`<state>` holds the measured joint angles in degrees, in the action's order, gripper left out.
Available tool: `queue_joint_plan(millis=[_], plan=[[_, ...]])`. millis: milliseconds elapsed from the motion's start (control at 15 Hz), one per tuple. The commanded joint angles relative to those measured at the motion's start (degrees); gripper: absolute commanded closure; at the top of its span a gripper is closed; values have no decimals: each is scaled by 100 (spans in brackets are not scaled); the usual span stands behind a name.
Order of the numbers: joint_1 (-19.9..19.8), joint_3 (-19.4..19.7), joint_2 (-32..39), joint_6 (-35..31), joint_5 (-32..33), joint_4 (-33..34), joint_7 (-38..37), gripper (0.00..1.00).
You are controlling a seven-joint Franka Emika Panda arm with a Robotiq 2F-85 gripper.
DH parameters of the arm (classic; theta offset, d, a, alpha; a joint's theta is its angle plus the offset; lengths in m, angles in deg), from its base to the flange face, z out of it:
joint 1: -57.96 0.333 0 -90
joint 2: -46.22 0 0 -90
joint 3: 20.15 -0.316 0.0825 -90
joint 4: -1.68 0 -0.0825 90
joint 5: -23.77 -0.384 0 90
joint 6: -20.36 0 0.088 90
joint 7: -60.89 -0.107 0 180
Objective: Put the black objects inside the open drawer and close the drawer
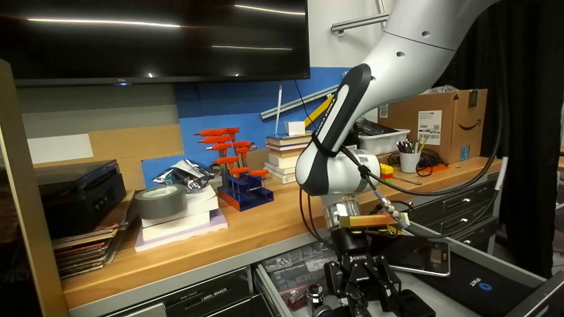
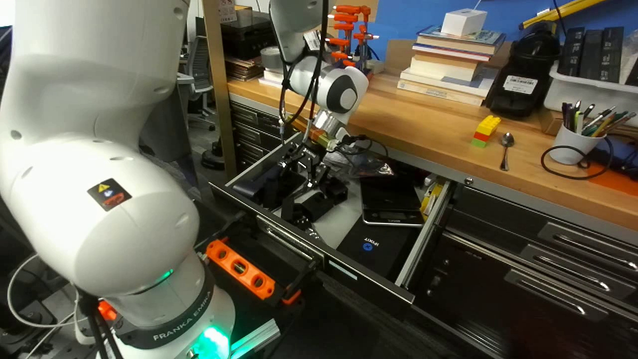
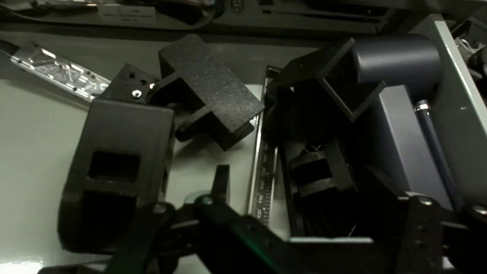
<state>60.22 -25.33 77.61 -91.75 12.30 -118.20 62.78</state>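
Black and chunky, a block point(image 3: 150, 171) with a square hole sits just left of the gripper point(image 3: 298, 179) in the wrist view. A speckled black bracket point(image 3: 217, 85) lies near the block, ahead of the gripper's left finger point(image 3: 220, 184). The fingers stand wide apart, and a silver strip point(image 3: 263, 186) with numbers shows between them. Block and bracket are both inside the drawer point(image 3: 38, 152), which is pulled out under the gripper.
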Motion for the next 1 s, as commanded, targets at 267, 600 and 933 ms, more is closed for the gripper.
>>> queue_joint_plan(millis=[267,600,933], plan=[[129,310,-581,80,447,-153,-657,0],[321,725,-1519,344,1342,-707,-2070,0],[288,866,-2204,879,1890,-1438,-3553,0]])
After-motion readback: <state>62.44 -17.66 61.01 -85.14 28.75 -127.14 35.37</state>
